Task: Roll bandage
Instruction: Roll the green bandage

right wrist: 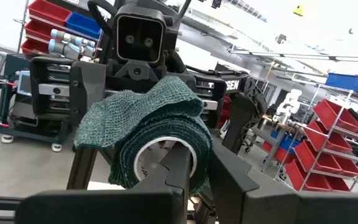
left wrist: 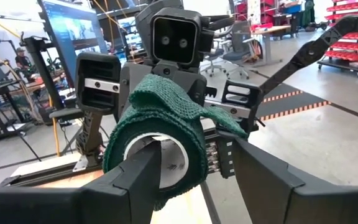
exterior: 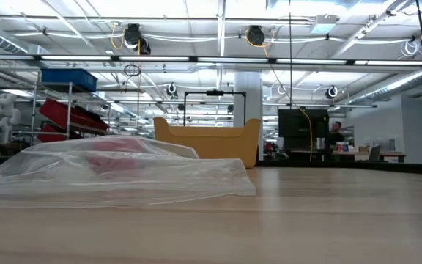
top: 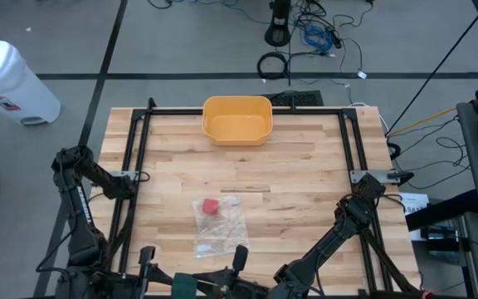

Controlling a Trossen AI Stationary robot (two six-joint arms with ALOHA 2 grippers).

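A dark green bandage roll [right wrist: 157,140] with a white core is held up off the table at the near edge [top: 185,288], its loose end [right wrist: 114,115] flopped over the top. My right gripper [right wrist: 201,177] is shut on the roll. My left gripper [left wrist: 197,180] faces it from the other side, level and open. One of its fingers [left wrist: 135,180] stands at the core's mouth and the other [left wrist: 266,177] stands clear of the roll's side. Neither gripper shows in the low view. My right gripper pinches the roll's wall [right wrist: 201,155], one finger [right wrist: 176,171] inside the white core and the other [right wrist: 232,180] outside. It comes in level, along the roll's axis. The roll is lifted clear of the table, its axis about level and its loose end slack on top. My left gripper has one fingertip at the core's opening [left wrist: 160,149]; whether it touches the roll I cannot tell.
A clear plastic bag [top: 217,223] with a small red thing in it lies flat on the wooden table [top: 305,174], just beyond the grippers. A yellow bin [top: 237,119] stands at the far edge. A black frame runs along the table's sides.
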